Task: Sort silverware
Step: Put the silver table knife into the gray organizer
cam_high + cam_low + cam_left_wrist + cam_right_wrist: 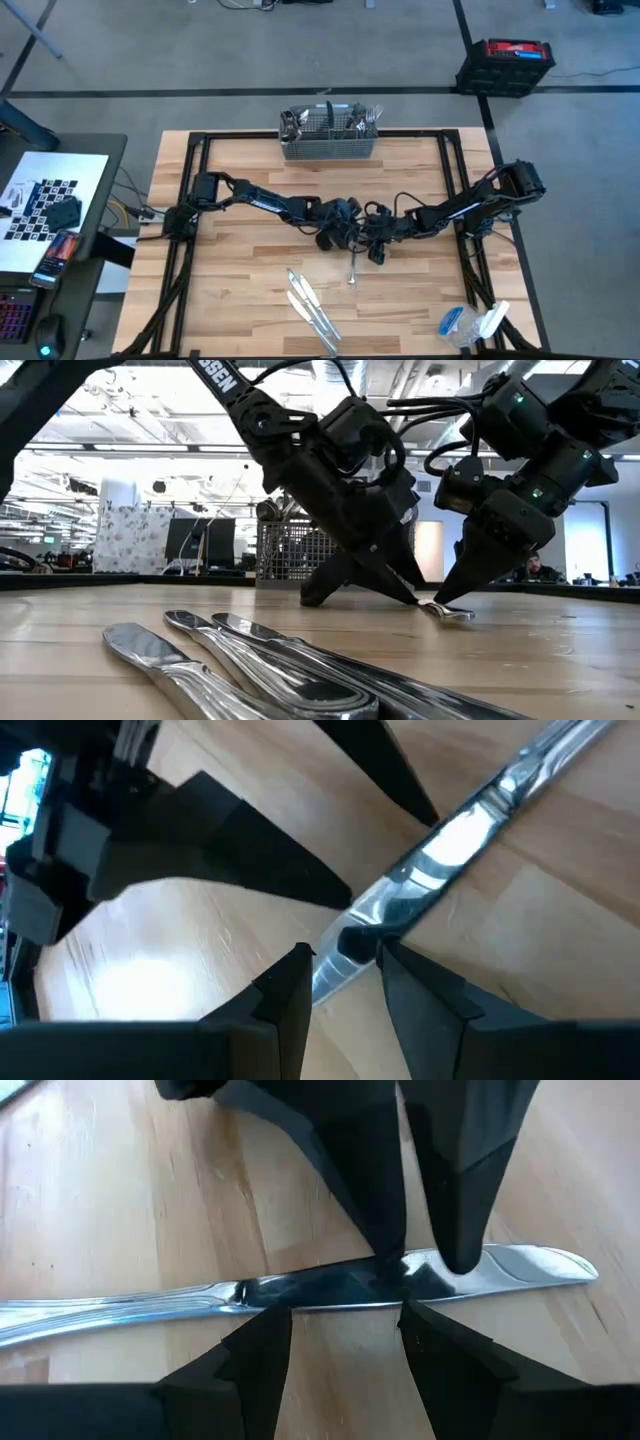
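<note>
Both grippers meet mid-table over one slim shiny silver table knife (pixel 330 1288) lying flat on the wood. The left gripper (pixel 345 960) is part open around it; the right gripper (pixel 340 1325) straddles it, narrowly open – looks like a handoff.

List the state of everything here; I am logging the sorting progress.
left end effector: down at the centre knife
right end effector: open, tips at that same knife
centre knife: lying on the table
three knives: lying together near the front edge
basket: upright at the far edge, silverware standing in it
</note>
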